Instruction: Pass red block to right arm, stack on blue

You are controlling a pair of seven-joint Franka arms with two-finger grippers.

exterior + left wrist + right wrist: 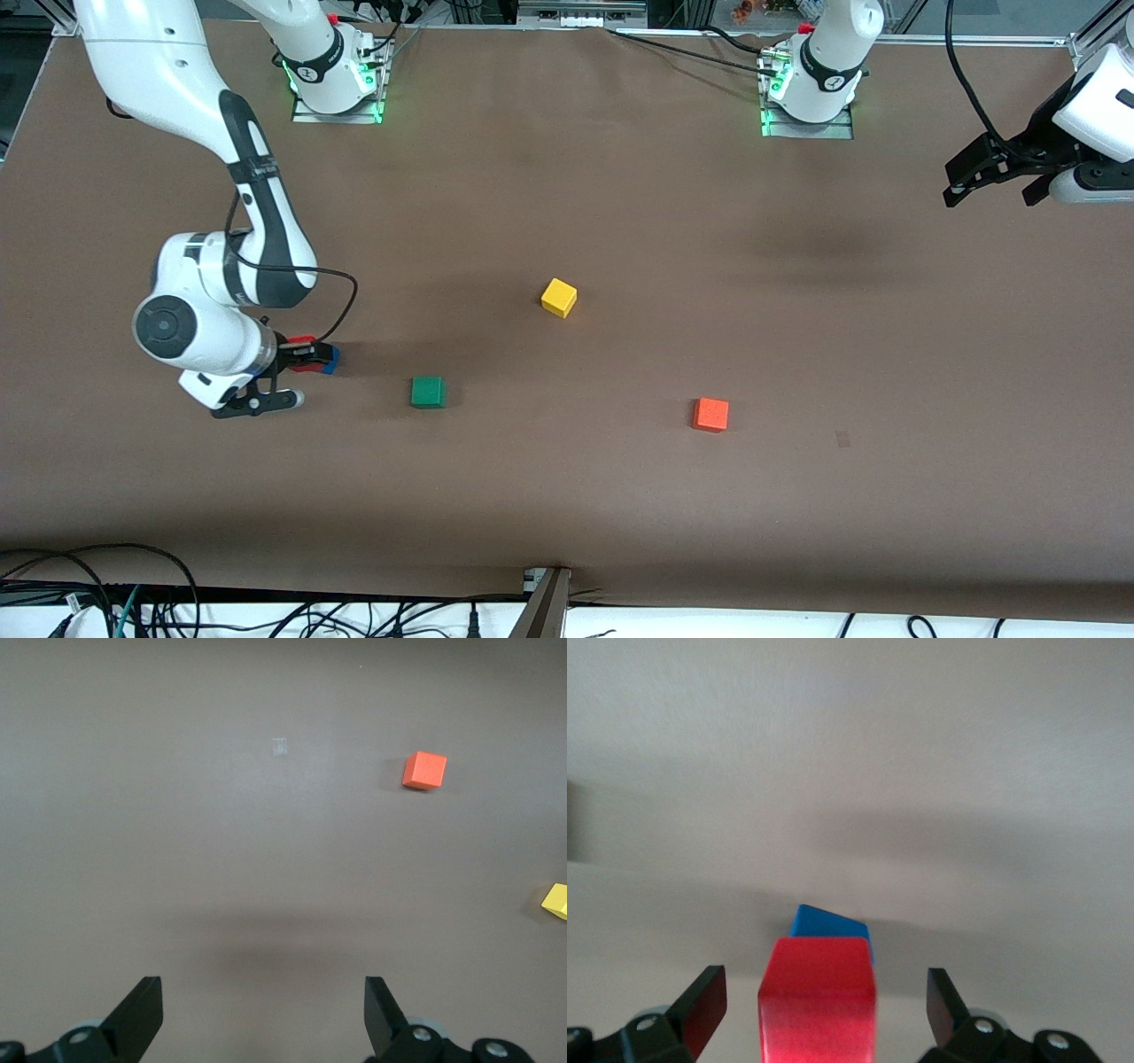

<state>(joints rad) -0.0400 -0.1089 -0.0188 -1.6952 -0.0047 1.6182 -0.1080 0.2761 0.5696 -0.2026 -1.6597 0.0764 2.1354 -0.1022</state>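
Nearest the camera, the small orange cube (710, 414) and green cube (427, 392) lie untouched on the brown worktop (567, 496), while my right hand (818, 1008), fingers released, straddles the small red block (819, 1010) I judge seated on the blue cube (830, 924); my left hand (264, 1008) waits open.
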